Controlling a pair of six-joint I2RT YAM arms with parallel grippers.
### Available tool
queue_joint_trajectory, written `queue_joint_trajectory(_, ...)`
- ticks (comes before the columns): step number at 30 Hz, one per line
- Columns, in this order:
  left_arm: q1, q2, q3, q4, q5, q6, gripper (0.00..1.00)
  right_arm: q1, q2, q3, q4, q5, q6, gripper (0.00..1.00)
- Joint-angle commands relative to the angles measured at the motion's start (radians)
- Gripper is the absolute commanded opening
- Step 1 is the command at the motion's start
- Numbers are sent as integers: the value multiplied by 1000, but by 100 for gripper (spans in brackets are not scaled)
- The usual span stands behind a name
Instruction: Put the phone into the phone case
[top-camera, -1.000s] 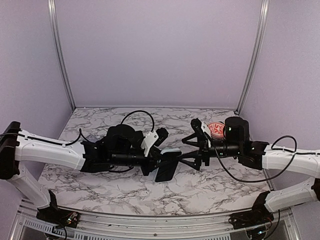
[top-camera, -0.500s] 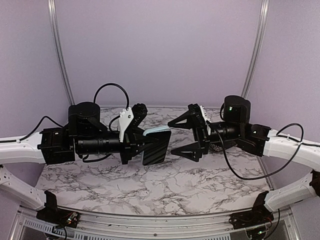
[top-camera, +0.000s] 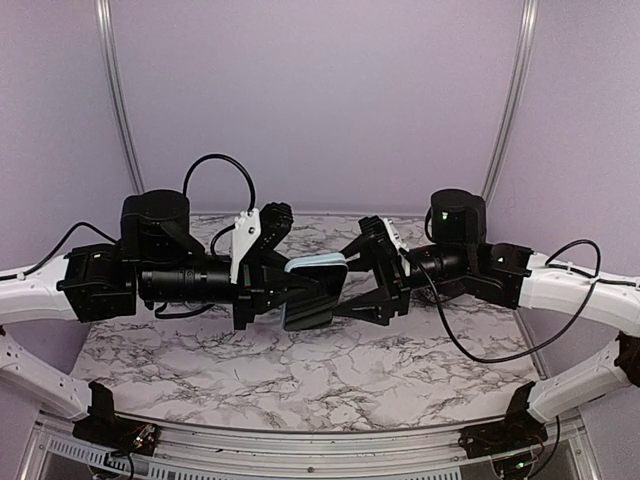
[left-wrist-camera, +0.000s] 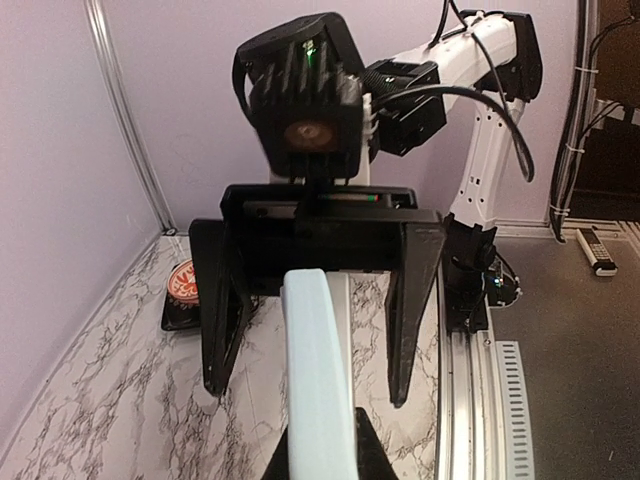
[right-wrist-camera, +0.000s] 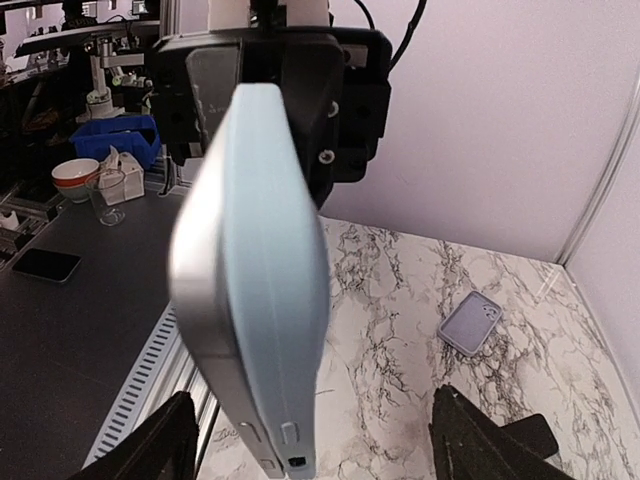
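My left gripper (top-camera: 300, 292) is shut on a silver phone (right-wrist-camera: 195, 330) that sits against a light blue case (top-camera: 318, 266), held in the air on edge over the middle of the table. The case edge also shows in the left wrist view (left-wrist-camera: 318, 380). My right gripper (top-camera: 368, 280) is open and faces the left one. Its fingers (left-wrist-camera: 410, 300) stand either side of the phone's free end without touching it. In the right wrist view the phone fills the space above the open right gripper (right-wrist-camera: 320, 445).
A lilac phone case (right-wrist-camera: 470, 322) lies flat on the marble table (top-camera: 400, 380) toward the left side. A red round cap on a black square (left-wrist-camera: 185, 282) sits at the back right. Purple walls with metal rails enclose the table.
Both arms rose off the table. The left one lifted the phone and case. The right gripper moved left, so its open jaws now straddle the phone's end.
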Motion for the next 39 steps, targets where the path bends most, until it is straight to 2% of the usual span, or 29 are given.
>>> queue_joint_trajectory(1,-24,-15,66,84,67,-7,0,13,16,-11,94,-24,45,73)
queue_joint_trajectory(4,-26,-28,57,117,85,-25,0,23,21,-28,135,-33,69,64)
queue_joint_trajectory(6,-26,-28,54,123,85,-31,0,28,20,-26,132,-34,68,50)
queue_joint_trajectory(8,-26,-26,51,135,90,-39,0,29,19,-30,147,-51,73,31)
queue_joint_trajectory(10,-26,-23,49,147,92,-43,0,34,20,-31,161,-66,87,1)
queue_joint_trajectory(19,-25,-27,28,165,19,-44,0,42,-9,6,94,-67,54,0)
queue_joint_trajectory(20,-26,-26,28,161,10,-38,0,41,-19,6,81,-50,43,10)
queue_joint_trajectory(21,-26,-22,29,153,4,-33,0,42,-32,6,65,-25,34,36)
queue_joint_trajectory(22,-26,-16,31,145,3,-27,0,42,-46,3,48,-6,23,58)
queue_joint_trajectory(23,-27,-6,33,134,3,-22,0,42,-61,3,23,21,1,70)
queue_joint_trajectory(25,-35,8,38,114,5,-8,0,41,-94,14,-40,80,-32,80)
queue_joint_trajectory(28,-49,21,38,101,5,16,0,41,-127,45,-97,69,-70,77)
queue_joint_trajectory(33,-56,28,41,100,3,34,0,40,-123,56,-81,38,-44,61)
queue_joint_trajectory(37,-58,30,43,98,-1,38,0,40,-77,89,-92,-16,-19,43)
queue_joint_trajectory(39,-60,29,42,98,2,39,0,41,-60,100,-105,-40,-19,28)
